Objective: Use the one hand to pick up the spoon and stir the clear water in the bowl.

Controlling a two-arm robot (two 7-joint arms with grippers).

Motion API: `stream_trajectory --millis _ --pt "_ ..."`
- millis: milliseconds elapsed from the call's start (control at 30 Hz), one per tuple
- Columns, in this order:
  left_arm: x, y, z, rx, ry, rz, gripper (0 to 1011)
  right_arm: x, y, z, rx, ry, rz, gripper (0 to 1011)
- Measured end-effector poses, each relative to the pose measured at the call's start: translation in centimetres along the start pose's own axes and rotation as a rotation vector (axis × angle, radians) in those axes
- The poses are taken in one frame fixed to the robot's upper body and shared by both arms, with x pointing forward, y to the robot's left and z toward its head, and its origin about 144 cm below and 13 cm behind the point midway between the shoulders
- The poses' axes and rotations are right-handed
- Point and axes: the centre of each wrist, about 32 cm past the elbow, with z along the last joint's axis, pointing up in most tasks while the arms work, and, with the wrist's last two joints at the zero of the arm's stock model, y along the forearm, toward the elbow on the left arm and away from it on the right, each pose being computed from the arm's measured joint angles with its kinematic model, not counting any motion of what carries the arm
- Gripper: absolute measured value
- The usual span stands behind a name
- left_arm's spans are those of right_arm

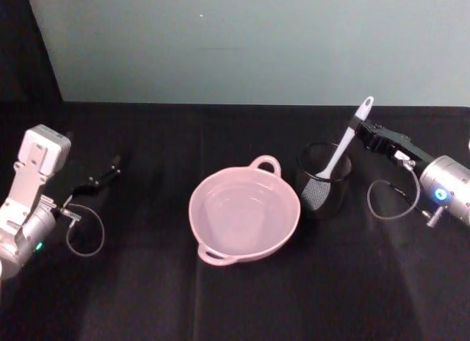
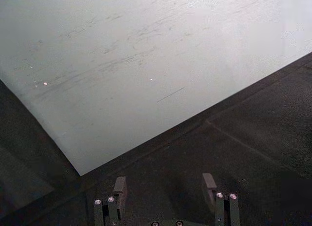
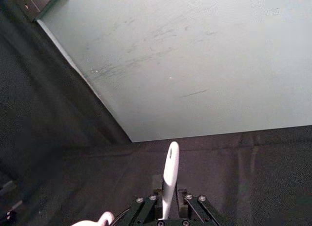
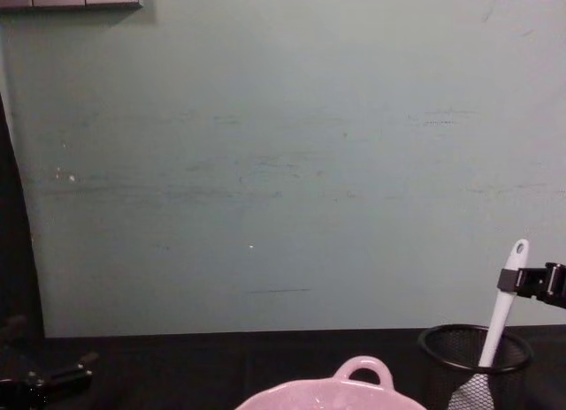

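Bowl (image 1: 198, 209), open margins; right pincer (image 1: 361, 129) grips spoon (image 1: 339, 151) (mesh cup (image 1: 322, 192)); left pincer (image 1: 104, 173) parked.

Glossy bowl (image 1: 209, 198), plastic spoon (image 1: 344, 145), mesh cup (image 1: 339, 190) on matt cloth (image 1: 147, 304).
Pink bowl shines smooth; white spoon smooth plastic; black cup wire mesh; far wall (image 1: 257, 40) matt, scuffed.

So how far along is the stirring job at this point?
Done: the right gripper is closed on the spoon near its handle tip. In hand: the lift, as the spoon's head sits in the black mesh cup, not yet raised. Left: carrying it to the pink bowl and stirring. The left gripper is parked, open, far left.
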Motion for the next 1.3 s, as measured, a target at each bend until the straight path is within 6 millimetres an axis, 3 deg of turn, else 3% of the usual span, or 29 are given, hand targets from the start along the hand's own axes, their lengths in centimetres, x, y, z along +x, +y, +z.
stream_trajectory --millis 133,533,967,1300 --pt "0.0 0.0 0.0 0.0 0.0 0.0 1011 0.0 0.0 0.0 0.0 0.001 0.0 125" --pt "0.0 0.0 0.0 0.0 0.0 0.0 1011 -1.1 -1.5 1.8 0.055 -0.149 0.05 125" --pt "0.0 0.0 0.0 0.0 0.0 0.0 1011 -4.8 -4.3 7.3 0.187 -0.46 0.149 124" --pt "0.0 0.0 0.0 0.0 0.0 0.0 1011 -8.0 -4.0 9.3 0.238 -0.552 0.272 124"
